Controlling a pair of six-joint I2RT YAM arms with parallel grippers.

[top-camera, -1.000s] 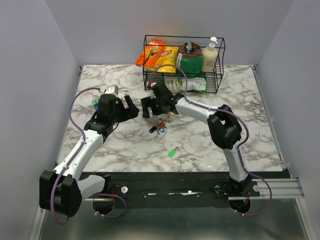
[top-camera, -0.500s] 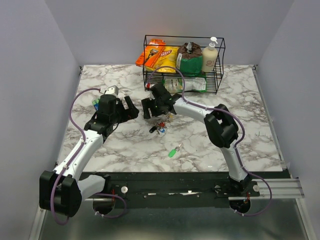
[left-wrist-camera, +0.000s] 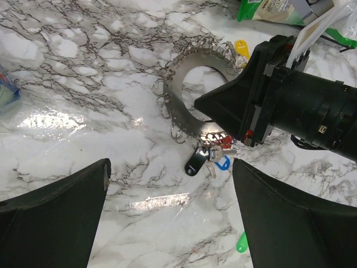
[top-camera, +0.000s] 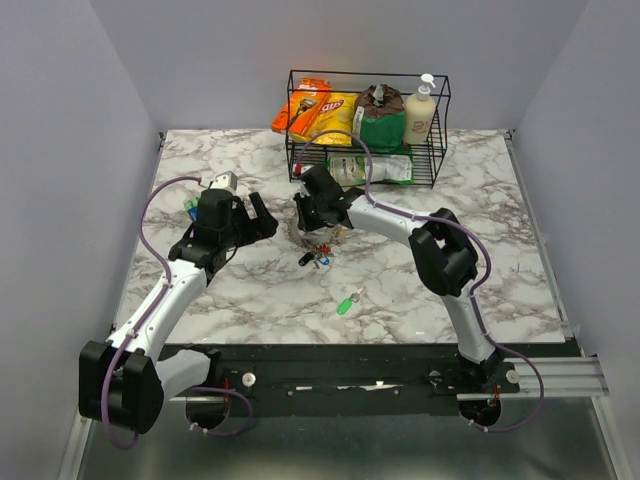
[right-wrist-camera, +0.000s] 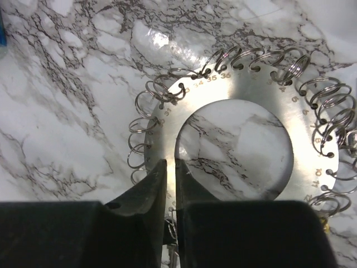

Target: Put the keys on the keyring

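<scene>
The keyring (right-wrist-camera: 245, 92) is a flat silvery disc with a big hole and wire loops round its rim; it lies on the marble (left-wrist-camera: 181, 95) (top-camera: 296, 236). My right gripper (right-wrist-camera: 169, 163) (top-camera: 303, 212) is shut over the ring, its fingertips together. A bunch of keys with a black tag (left-wrist-camera: 195, 162), a blue head (left-wrist-camera: 223, 163) and a red head hangs at the ring's near edge (top-camera: 318, 257). A yellow key (left-wrist-camera: 240, 47) sits at the right rim. A green key (top-camera: 347, 303) (left-wrist-camera: 241, 242) lies alone nearer the arms. My left gripper (left-wrist-camera: 170, 218) (top-camera: 262, 215) is open and empty, left of the ring.
A black wire rack (top-camera: 368, 125) with snack bags, a green pack and a soap bottle stands at the back of the table, just behind the right arm. A small green and blue object (top-camera: 190, 207) lies by the left arm. The table's left edge is close to that arm.
My right gripper's jaws have gone from wide open to shut over the keyring. The left arm and the keys have not moved.
</scene>
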